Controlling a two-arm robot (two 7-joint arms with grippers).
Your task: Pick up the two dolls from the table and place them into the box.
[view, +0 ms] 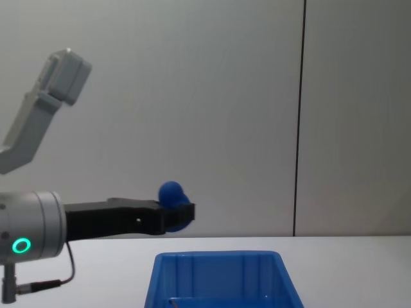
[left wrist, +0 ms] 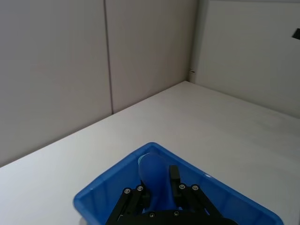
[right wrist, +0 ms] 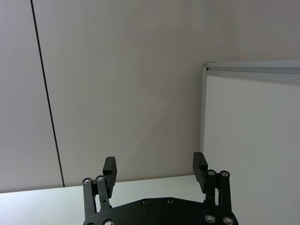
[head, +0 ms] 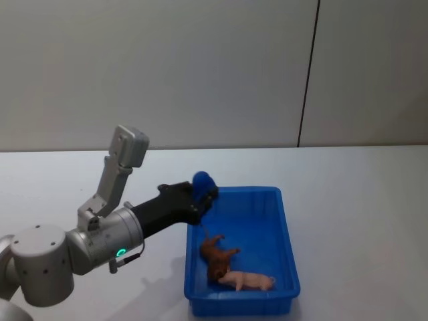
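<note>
My left gripper (head: 206,194) is shut on a rounded blue doll (head: 202,180) and holds it in the air above the far left corner of the blue box (head: 289,241). The left wrist view has the blue doll (left wrist: 153,173) between the black fingers (left wrist: 174,174), over the box (left wrist: 108,180). From the chest, the doll (view: 171,191) hangs well above the box rim (view: 218,258). A brown doll (head: 215,253) and a pink doll (head: 249,281) lie inside the box at its near end. My right gripper (right wrist: 156,168) is open and holds nothing, facing a wall.
The white table (head: 361,200) stretches wide on both sides of the box. A grey wall with a dark vertical seam (head: 307,73) stands behind it. My left forearm (head: 100,241) reaches in from the near left.
</note>
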